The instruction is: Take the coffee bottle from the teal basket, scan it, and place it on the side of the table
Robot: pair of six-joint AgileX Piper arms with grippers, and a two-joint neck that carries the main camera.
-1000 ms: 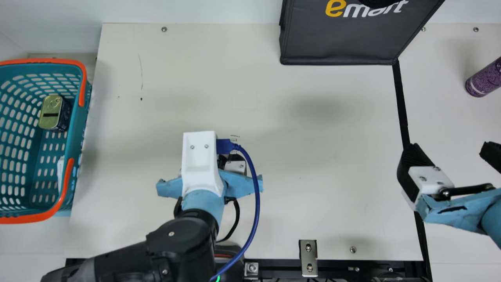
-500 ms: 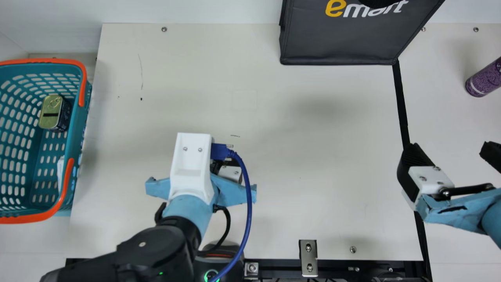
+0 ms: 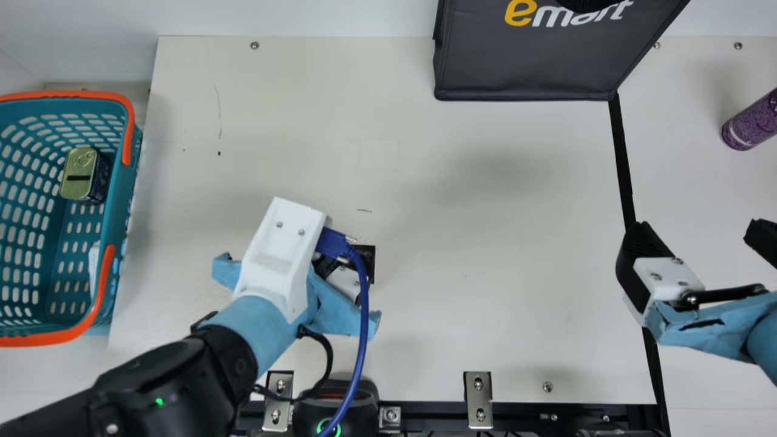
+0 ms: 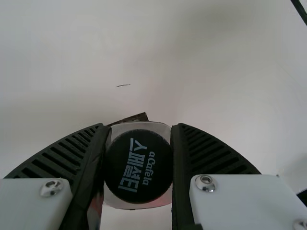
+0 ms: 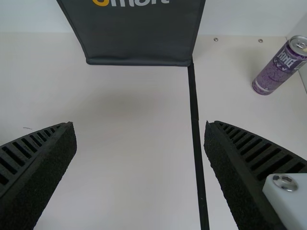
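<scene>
My left gripper [image 3: 282, 249] hangs over the table's near left part in the main view, its fingertips hidden under the white camera mount. In the left wrist view, my left gripper [image 4: 138, 163] is shut on the coffee bottle [image 4: 156, 184], whose round black cap faces the camera between both fingers. The teal basket [image 3: 124, 182] with orange handles stands at the main view's left edge. My right gripper [image 3: 698, 233] is open at the right, across the black strip. The right wrist view shows my right gripper [image 5: 140, 132] with nothing between its spread fingers.
A tin [image 3: 79, 174] lies in the basket. A dark bag [image 3: 522, 67] stands at the far edge, and a purple can [image 3: 749, 121] at the far right. A black device [image 3: 334, 405] with a green-lit ring sits at the near edge, beside metal brackets.
My left gripper has shifted left and turned, with its arm swinging left and uncovering more of the black device and a metal bracket. The right arm has kept still.
</scene>
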